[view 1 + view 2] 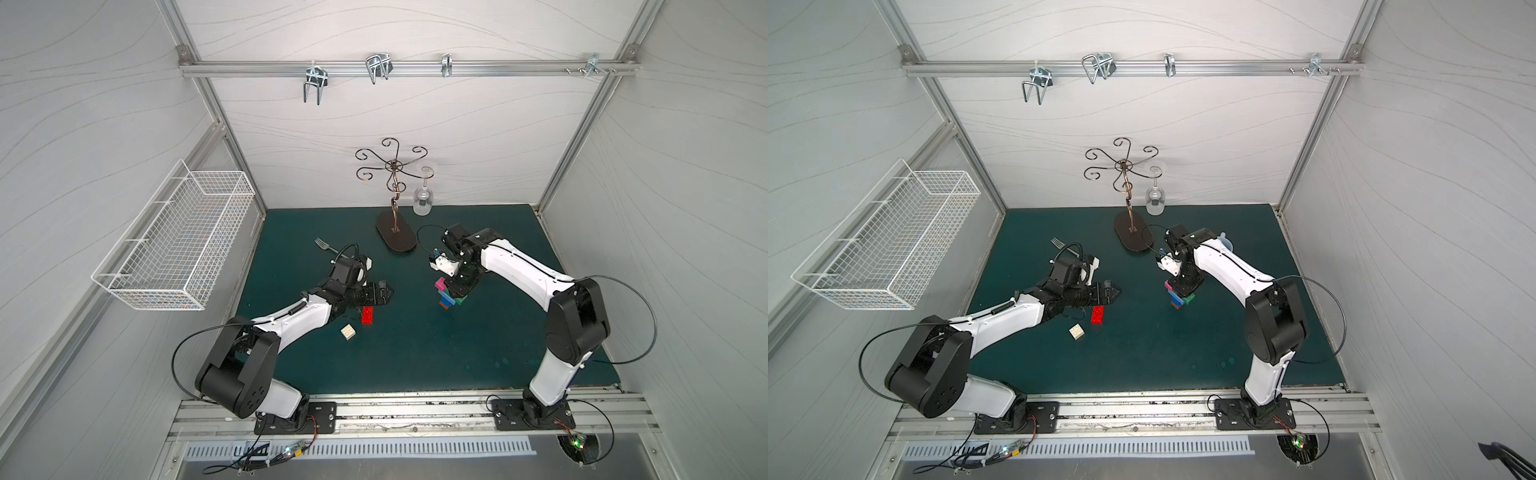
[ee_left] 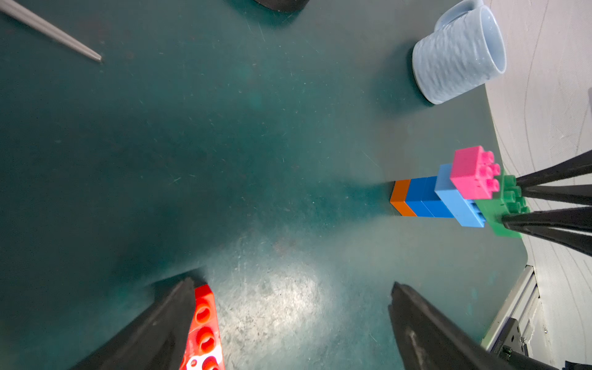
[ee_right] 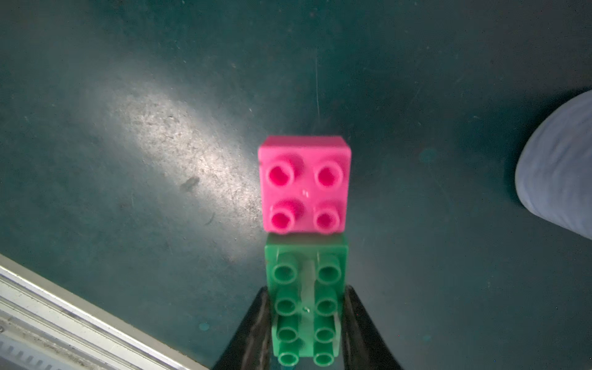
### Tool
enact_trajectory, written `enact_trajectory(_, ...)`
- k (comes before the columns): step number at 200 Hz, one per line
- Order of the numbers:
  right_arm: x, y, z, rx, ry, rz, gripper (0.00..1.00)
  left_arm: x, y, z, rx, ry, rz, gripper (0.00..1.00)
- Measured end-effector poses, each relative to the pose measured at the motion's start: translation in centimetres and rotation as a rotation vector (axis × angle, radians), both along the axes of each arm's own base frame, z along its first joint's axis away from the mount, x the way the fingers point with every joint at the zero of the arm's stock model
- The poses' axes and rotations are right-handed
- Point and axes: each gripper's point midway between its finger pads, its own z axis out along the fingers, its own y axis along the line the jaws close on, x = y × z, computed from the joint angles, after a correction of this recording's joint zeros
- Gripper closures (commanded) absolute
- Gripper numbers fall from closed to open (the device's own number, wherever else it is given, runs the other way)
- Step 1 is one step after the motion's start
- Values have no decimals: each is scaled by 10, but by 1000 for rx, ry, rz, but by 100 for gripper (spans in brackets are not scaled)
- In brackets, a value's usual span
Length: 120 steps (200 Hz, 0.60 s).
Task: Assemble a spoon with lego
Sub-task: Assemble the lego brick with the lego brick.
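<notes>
The right gripper (image 3: 306, 290) is clamped on the green brick (image 2: 495, 211) of the upright spoon (image 1: 448, 296) — the left gripper (image 2: 292, 283), jaws apart, hovers just beside the red brick (image 1: 367, 315).

Glossy plastic pink brick (image 3: 304, 184); scuffed matt green mat (image 2: 224, 144)

— How much of the fork (image 1: 326, 246) shows?
— Mostly tines; the left arm (image 1: 299, 316) hides the rest in both top views.
— The mug (image 1: 1224, 237)?
— A sliver behind the right arm (image 1: 1225, 262) in a top view. The red brick (image 2: 203, 323) runs off the left wrist view's edge.
</notes>
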Motion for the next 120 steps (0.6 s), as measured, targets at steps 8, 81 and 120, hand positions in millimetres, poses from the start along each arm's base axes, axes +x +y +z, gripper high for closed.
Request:
enact_trajectory(8,0,1,-1,-2,3,1,69,0,0,0,0,0,0,0)
enact_trajectory(81,0,5,-2,-52,19,25,74,0,0,0,2,0,0,0)
enact_trajectory(120,0,7,-1,-76,8,42,73,0,0,0,3,-2,-2,0)
